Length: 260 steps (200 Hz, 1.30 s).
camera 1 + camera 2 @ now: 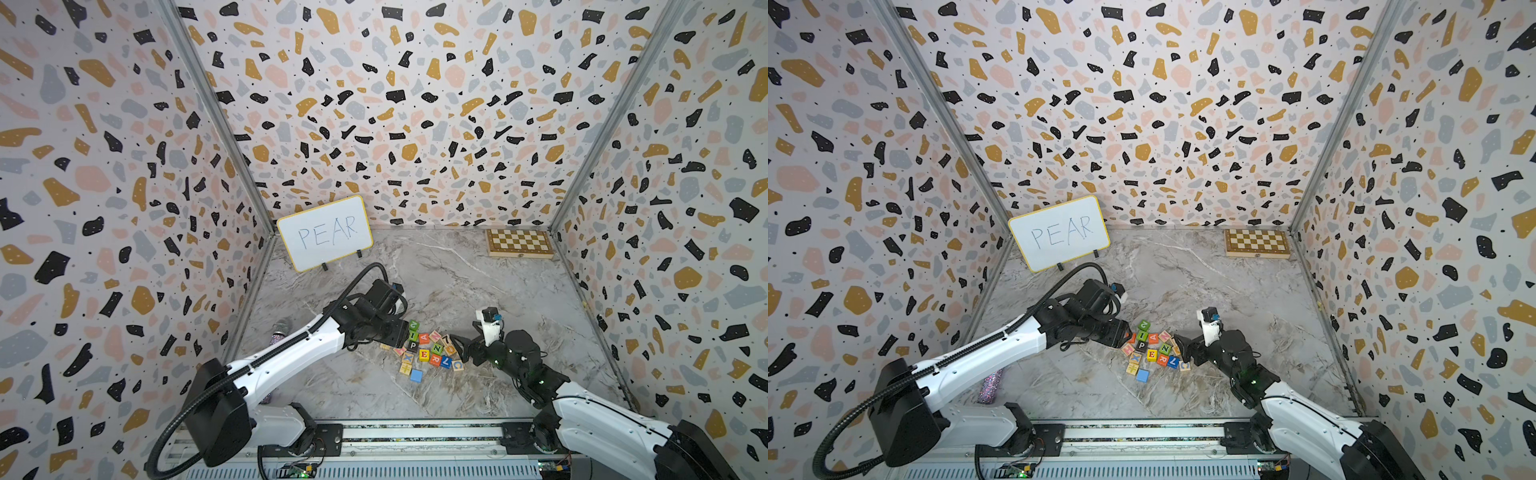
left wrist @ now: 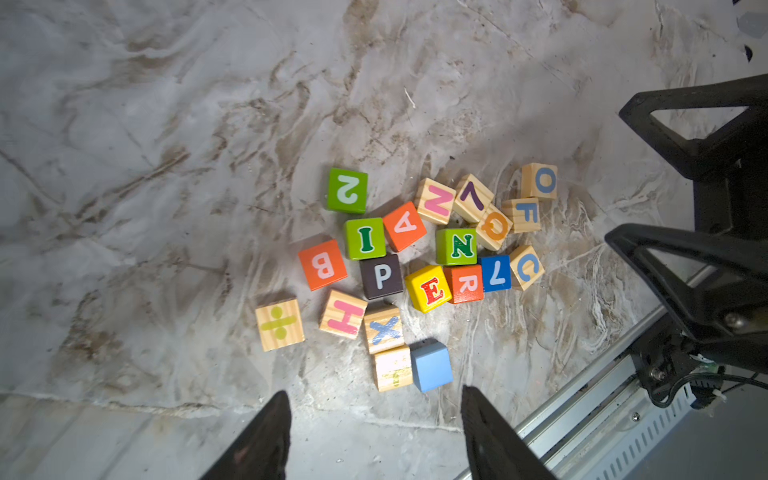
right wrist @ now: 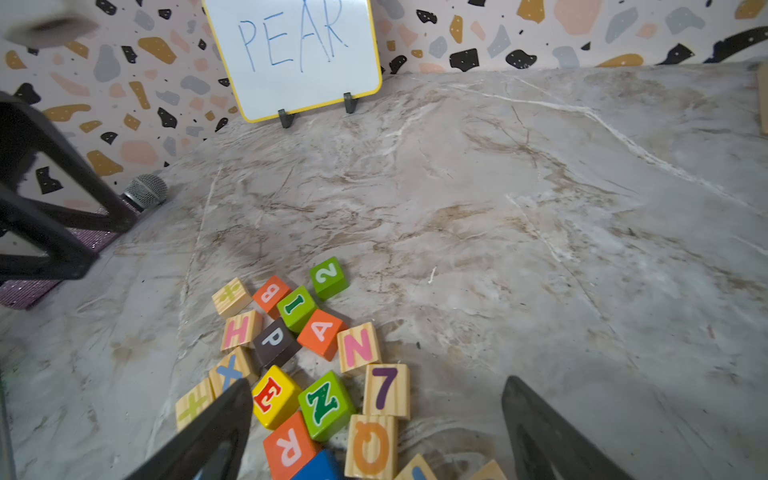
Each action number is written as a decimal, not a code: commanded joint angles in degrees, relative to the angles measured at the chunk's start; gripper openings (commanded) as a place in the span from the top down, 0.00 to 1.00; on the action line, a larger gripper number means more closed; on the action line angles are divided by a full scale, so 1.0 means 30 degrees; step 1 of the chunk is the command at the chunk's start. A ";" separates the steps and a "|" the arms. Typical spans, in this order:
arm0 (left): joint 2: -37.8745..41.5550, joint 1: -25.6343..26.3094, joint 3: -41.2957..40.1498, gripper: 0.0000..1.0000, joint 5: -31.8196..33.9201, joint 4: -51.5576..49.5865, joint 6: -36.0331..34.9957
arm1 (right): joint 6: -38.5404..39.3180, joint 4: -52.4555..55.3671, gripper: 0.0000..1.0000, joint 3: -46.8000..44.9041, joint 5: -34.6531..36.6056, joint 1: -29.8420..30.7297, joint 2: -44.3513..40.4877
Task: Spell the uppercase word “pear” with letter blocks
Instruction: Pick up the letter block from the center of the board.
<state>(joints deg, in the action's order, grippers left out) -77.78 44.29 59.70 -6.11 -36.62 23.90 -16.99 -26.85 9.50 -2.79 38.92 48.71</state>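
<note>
Left fingers (image 2: 270, 436) part-open, empty, nearest | P block (image 2: 381, 276) ahead, mid-cluster | right fingers (image 3: 220, 424) wide, empty, near R block (image 3: 289, 451)

Neighbouring cubes (image 2: 365, 239) crowd the P block (image 2: 381, 276); open marble tabletop (image 2: 166, 166) lies beyond.

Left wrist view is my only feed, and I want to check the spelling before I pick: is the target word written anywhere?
Observer: Yes. A yellow-framed whiteboard reading PEAR stands propped in the far left corner.
Operator: Anything else lying outside my frame?
Observer: A chessboard lies flat in the far right corner, against the back wall.
Operator: And near my arm?
Observer: A microphone lies by the left wall, its glittery handle partly under the left arm.
</note>
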 commanded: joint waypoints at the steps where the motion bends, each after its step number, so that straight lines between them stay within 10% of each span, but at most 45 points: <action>1: -0.1357 0.0284 0.1050 0.40 0.0826 -0.0593 -0.0055 | 0.0519 -0.1238 0.06 -0.0053 0.0993 0.0372 0.0034; 84: -0.4263 0.0937 0.2215 0.40 0.1438 -0.0368 -0.0030 | 0.1500 -0.3403 0.04 0.0147 -0.6869 0.0456 0.1518; 260: -0.6946 0.1550 0.2126 0.53 0.1420 0.0863 0.0263 | 0.1679 -0.2943 0.03 -0.0280 -0.3697 0.0591 -0.0045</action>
<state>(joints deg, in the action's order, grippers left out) -98.17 48.60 67.24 -2.22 -35.53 23.70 -12.47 -35.38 8.71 -13.82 40.27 48.69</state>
